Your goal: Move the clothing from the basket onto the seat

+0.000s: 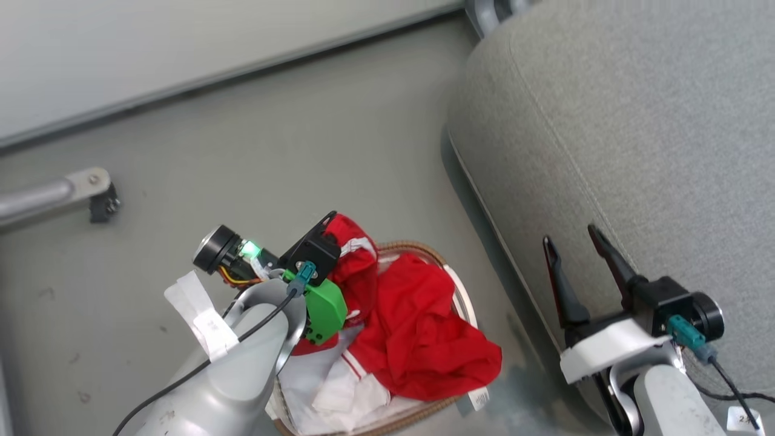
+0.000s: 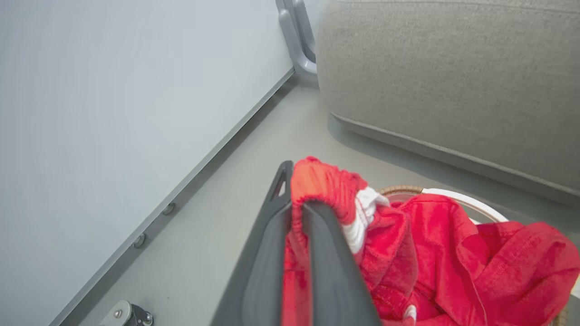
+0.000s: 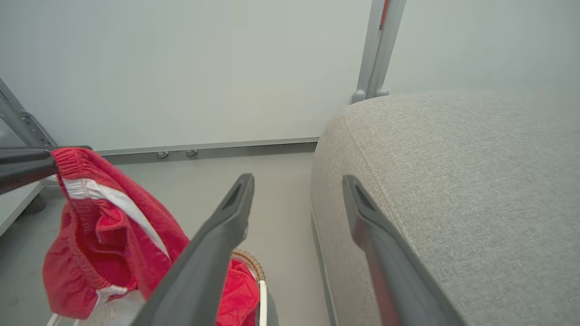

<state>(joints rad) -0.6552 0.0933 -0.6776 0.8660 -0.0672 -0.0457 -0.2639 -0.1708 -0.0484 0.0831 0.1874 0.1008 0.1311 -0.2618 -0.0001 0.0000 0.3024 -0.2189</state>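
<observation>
Meeting grey floor point(image 1: 303, 133), pale wall point(image 1: 181, 48), grey seat point(image 1: 636, 121)

There are two red garments: the upper garment point(image 1: 356, 260) and the lower garment point(image 1: 424, 339). One basket point(image 1: 412, 245) sits at the near middle and one grey sofa point(image 1: 636, 121) at the right. The two grippers are the left gripper point(image 1: 330, 217) and the right gripper point(image 1: 570, 234). One wheeled metal leg point(image 1: 91, 191) stands at the far left.

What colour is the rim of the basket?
Brown, woven-looking. The basket rim shows best in the head view.
</observation>
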